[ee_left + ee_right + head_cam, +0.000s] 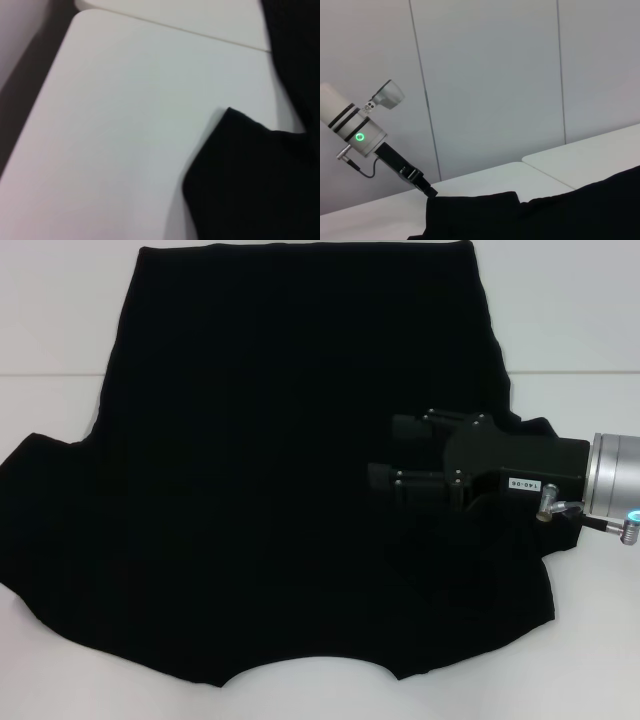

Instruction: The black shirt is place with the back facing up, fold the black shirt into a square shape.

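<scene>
One black shirt (270, 490) lies spread flat on the white tabletop (580, 320) and covers most of it in the head view. Its long axis runs from the near edge to the far edge: the curved neckline is at the near side, toward the robot, and the straight hem is at the far side. The left sleeve spreads out to the left, but its outer end is lifted off the table. In the left wrist view a corner of the black shirt (250, 175) is seen against the bare tabletop (125, 125).

The right pincer (385, 452) comes in from the right side, well above the right part of the shirt, near the right sleeve, and points to the left. Its two fingers (410, 426) are seen wide apart, and they hold no cloth.

The left pincer (426, 190) does not show in the head view. In the right wrist view it is seen farther off, at the edge of a raised part of the black shirt (545, 215); whether it is open or closed on the cloth cannot be told.

There are two arms and one shirt.
</scene>
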Robot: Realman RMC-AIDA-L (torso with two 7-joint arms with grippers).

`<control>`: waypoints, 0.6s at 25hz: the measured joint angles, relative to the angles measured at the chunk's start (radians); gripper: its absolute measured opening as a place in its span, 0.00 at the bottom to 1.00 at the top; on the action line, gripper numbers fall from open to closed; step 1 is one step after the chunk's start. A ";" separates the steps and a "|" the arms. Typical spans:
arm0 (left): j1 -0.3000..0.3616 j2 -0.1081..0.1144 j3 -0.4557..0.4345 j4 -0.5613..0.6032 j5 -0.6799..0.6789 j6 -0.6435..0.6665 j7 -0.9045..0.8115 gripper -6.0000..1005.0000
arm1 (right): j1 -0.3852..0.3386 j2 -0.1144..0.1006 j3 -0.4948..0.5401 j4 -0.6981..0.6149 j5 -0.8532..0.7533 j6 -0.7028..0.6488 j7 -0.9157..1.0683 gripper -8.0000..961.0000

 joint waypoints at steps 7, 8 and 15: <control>-0.045 0.000 0.046 -0.009 -0.085 0.009 0.021 0.02 | -0.006 0.000 0.000 0.000 0.000 -0.002 -0.002 0.87; -0.055 0.000 0.059 -0.011 -0.105 0.009 0.028 0.02 | -0.007 0.000 0.000 0.000 0.000 -0.003 -0.002 0.87; -0.090 -0.025 0.191 -0.020 -0.282 0.080 0.110 0.02 | -0.013 0.000 0.000 0.002 0.000 -0.007 -0.004 0.87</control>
